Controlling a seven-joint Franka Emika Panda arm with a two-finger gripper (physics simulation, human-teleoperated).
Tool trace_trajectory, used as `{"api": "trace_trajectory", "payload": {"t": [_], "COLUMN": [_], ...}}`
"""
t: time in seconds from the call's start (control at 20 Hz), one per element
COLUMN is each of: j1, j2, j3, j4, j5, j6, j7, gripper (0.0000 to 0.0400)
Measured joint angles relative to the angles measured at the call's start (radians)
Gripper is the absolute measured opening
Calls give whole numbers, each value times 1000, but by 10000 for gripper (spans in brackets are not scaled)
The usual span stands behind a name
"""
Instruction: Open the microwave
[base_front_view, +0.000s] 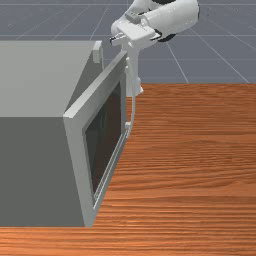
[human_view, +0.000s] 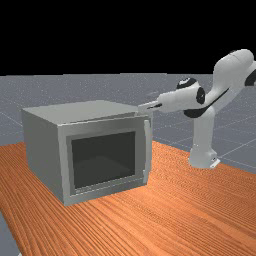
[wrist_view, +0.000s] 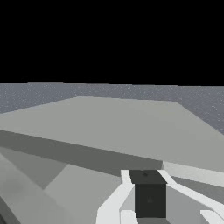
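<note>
The grey microwave has its door ajar, with a gap between the body and the door's free edge. My gripper is by the top of that gap, near the door's upper free corner. Along the door's free edge runs the curved handle. In the far view the microwave shows its door and handle, and the gripper meets the door's top corner. The wrist view has the gripper before the front edge of the microwave. Contact with the door cannot be told.
The wooden table extends beside the door in the front view. The arm's base stands behind the handle side of the microwave. The body's front post is close to the gripper.
</note>
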Motion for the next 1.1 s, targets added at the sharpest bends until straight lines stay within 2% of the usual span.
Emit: {"api": "trace_trajectory", "payload": {"t": [0.05, 0.1, 0.15, 0.3, 0.35, 0.45, 0.75, 0.9, 0.95, 1.1], "j1": [-40, -7, -15, -32, -42, -42, -41, -47, -65, -74], "j2": [2, -5, -51, -91, -95, -106, -110, -103, -97, -82], "j3": [43, -7, -3, -16, -11, -16, -19, -9, 12, 37], "j4": [7, -18, -16, 3, 5, 12, 11, 14, 20, 25], "j5": [-24, -36, -51, -34, -57, -50, -52, -48, -59, -53], "j6": [-16, 74, 136, 179, 193, 196, 202, 198, 192, 184], "j7": [45, 47, 26, -34, -36, -60, -80, -73, -52, -29], "gripper": [0, 0, 0, 6, 0, 15, 20, 10, 7, 15]}}
